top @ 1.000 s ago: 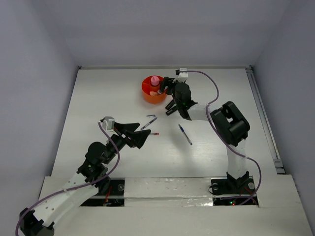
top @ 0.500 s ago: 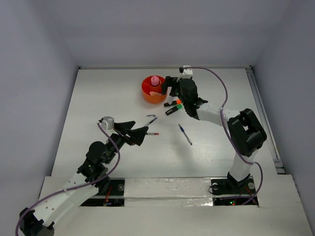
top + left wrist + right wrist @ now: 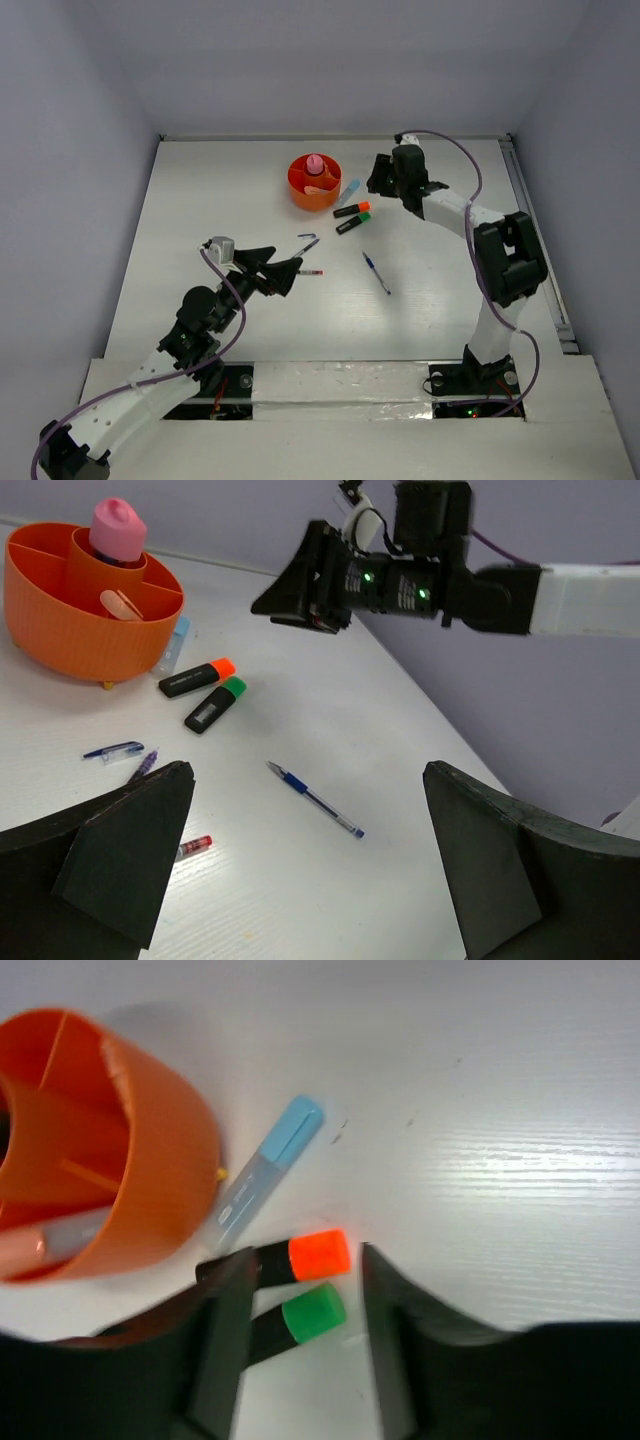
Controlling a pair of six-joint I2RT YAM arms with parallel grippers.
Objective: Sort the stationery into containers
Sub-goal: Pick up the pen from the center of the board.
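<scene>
The orange cup [image 3: 314, 190] stands at the back centre with a pink bottle [image 3: 315, 163] upright in it and a peach piece [image 3: 122, 603] in one compartment. A light-blue marker [image 3: 347, 192] lies against its right side. An orange-capped marker [image 3: 351, 210] and a green-capped marker [image 3: 353, 223] lie side by side just in front. A blue pen [image 3: 377, 272], a dark pen [image 3: 305, 245] and a red piece [image 3: 309, 272] lie mid-table. My right gripper [image 3: 378, 178] hovers right of the cup, jaws partly apart and empty. My left gripper [image 3: 282, 270] is wide open beside the red piece.
The white table ends at a raised rail [image 3: 535, 240] on the right, with grey walls behind and at both sides. The right arm's cable [image 3: 455, 160] loops over the back right.
My right gripper has drawn back to the right from the cup, uncovering the light-blue, orange-capped and green-capped markers, and its jaws have narrowed. The left arm has barely moved.
</scene>
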